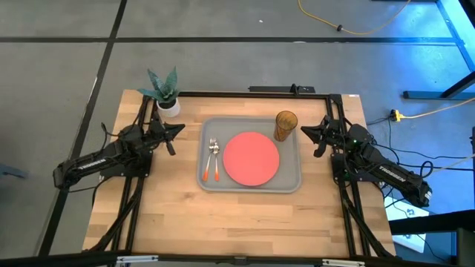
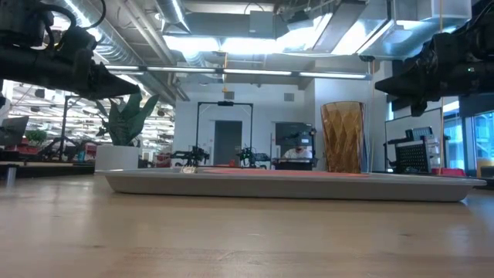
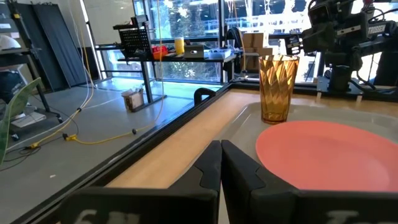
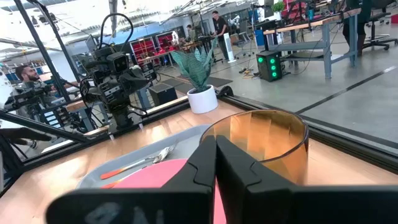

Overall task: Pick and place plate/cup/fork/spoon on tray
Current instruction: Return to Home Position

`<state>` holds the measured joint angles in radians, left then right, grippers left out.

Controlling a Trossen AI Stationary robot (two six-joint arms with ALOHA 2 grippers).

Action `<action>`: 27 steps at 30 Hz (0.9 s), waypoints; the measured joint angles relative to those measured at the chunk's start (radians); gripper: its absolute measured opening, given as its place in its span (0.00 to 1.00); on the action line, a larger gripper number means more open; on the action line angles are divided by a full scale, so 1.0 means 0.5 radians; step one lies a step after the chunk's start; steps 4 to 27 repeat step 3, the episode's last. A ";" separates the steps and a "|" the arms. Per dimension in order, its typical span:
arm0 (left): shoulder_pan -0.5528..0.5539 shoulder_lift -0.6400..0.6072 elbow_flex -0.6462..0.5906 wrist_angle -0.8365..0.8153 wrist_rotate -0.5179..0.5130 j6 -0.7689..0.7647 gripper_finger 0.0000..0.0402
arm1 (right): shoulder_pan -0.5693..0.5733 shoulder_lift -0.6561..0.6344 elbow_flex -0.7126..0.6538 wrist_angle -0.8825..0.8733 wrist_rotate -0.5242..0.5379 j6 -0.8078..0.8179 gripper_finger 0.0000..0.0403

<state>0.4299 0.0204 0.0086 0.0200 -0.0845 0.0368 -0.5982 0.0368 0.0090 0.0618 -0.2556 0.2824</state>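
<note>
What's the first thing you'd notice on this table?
The flat round coral-red plate pops out, lying in the middle of the big grey rectangular tray. A see-through amber plastic cup stands upright at the tray's far right corner. The left claw and the right claw hang shut on either side of the tray.

Table (image 1: 223, 215) is showing pale wood strips, smooth with a soft sheen; tray (image 1: 291, 182) is looking like matt grey plastic. Plate (image 1: 251, 158) is reading smooth, matt coral, and cup (image 1: 286, 124) is glinting as glossy faceted translucent amber plastic. Cutlery (image 1: 216, 162) is shining bare metal at the heads, handles looking like orange plastic.
</note>
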 joint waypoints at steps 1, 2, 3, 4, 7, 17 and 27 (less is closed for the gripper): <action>0.000 0.000 0.000 0.000 0.000 0.000 0.00 | 0.000 0.000 0.000 0.000 0.000 -0.002 0.03; 0.000 0.000 0.000 0.000 0.000 0.000 0.00 | 0.000 0.000 0.000 0.000 0.000 -0.002 0.03; 0.000 0.000 0.000 0.000 0.000 0.000 0.00 | 0.000 0.000 0.000 0.000 0.000 0.000 0.03; 0.000 0.000 0.000 0.000 0.000 0.000 0.00 | 0.000 0.000 0.000 0.000 0.000 0.000 0.03; 0.000 0.000 0.000 0.000 0.000 0.000 0.00 | 0.000 0.000 0.000 0.000 0.000 0.000 0.03; 0.000 0.000 0.000 0.000 0.000 0.000 0.00 | 0.000 0.000 0.000 0.000 0.000 0.000 0.03; 0.000 0.000 0.000 0.000 0.000 0.000 0.00 | 0.000 0.000 0.000 0.000 0.000 0.000 0.03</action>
